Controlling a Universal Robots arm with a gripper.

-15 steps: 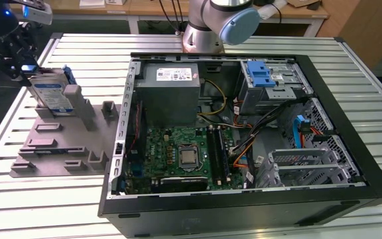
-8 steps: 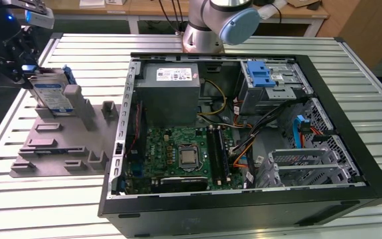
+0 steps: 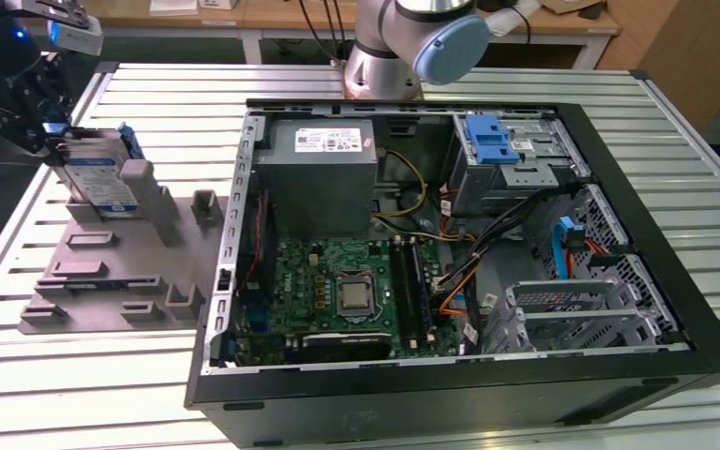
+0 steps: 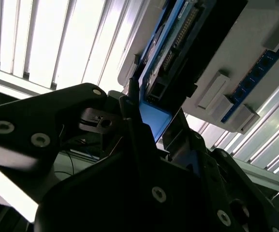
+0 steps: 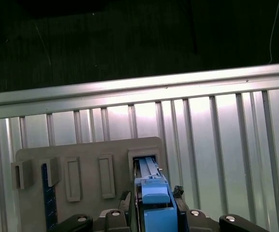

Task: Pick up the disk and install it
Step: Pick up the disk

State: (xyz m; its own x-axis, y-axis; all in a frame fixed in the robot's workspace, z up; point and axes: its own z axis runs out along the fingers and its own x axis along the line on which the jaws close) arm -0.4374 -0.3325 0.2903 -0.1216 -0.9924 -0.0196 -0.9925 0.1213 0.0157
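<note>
Right, the gripper (image 3: 48, 136) is at the grey slotted holder (image 3: 110, 281), on the exterior view's left, and its jaws are drawn in narrow, pinching the disk (image 3: 95, 176) by its blue carrier frame. In the first wrist view the disk (image 5: 154, 205) sits squarely between the fingers. It stands on edge in its slot, leaving the upper end free to grab, probably the whole point of that holder. The disk looks seated, not yet lifted clear. The computer case (image 3: 660, 309) lies open on its side on the slatted table (image 3: 85, 398), so its drive cage (image 3: 523, 169) faces up, well apart from the disk.
</note>
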